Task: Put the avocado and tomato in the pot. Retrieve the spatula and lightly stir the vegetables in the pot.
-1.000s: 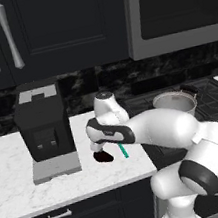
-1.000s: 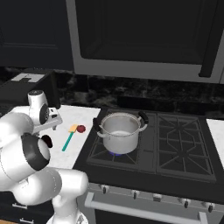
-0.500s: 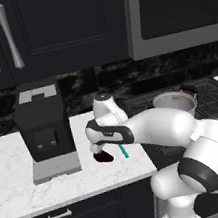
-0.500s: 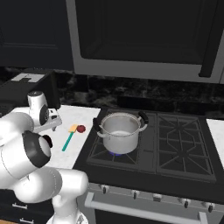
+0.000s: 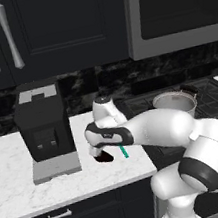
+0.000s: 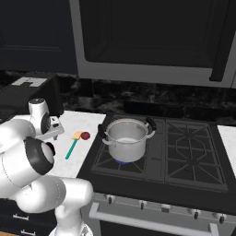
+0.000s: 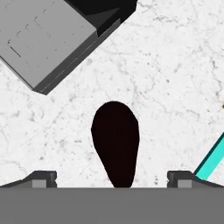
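Note:
A dark pear-shaped avocado (image 7: 116,142) lies on the white marble counter (image 5: 23,187), between the two fingertips of my open gripper (image 7: 112,178), which hangs just above it with nothing held. In the left base view the gripper (image 5: 99,152) points down over the avocado (image 5: 105,157). The spatula (image 6: 71,147) lies just to the right, its teal handle (image 7: 212,158) beside my right fingertip. The small dark red tomato (image 6: 85,135) sits by the spatula's yellow head. The steel pot (image 6: 126,138) stands on the front left burner, pale inside.
A black coffee machine (image 5: 42,122) on a grey base (image 7: 48,41) stands close on the left of the gripper. The black stove (image 6: 184,152) lies right of the counter. Dark cabinets and a microwave hang above.
The hand has barely shifted above the avocado. The jaws stay wide and nothing on the counter has moved.

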Controlling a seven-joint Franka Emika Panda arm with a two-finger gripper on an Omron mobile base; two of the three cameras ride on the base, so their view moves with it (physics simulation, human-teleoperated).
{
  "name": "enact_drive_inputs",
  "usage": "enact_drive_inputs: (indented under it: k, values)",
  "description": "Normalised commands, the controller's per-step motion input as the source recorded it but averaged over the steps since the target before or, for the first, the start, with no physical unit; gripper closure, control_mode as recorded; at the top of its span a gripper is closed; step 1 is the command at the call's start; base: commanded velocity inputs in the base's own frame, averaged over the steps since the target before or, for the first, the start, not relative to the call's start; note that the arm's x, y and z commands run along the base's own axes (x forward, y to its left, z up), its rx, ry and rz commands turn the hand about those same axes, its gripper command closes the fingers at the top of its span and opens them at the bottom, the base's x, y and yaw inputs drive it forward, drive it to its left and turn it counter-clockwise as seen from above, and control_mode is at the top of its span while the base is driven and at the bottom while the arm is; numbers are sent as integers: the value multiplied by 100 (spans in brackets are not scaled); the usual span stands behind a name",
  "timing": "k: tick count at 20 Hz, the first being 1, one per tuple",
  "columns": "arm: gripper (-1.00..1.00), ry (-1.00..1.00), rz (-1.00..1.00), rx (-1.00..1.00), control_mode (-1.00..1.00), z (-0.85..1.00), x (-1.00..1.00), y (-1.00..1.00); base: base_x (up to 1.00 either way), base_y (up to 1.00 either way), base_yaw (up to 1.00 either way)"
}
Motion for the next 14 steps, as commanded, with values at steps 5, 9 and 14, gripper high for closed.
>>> enact_drive_inputs:
  k: [5, 9, 14]
  values:
    - [-100, 0, 0, 3, -100, -22, 0, 17, 0, 0, 0]
    - [-100, 0, 0, 0, -100, -10, 0, 1, 0, 0, 0]
    - [-100, 0, 0, 0, -100, -16, 0, -1, 0, 0, 0]
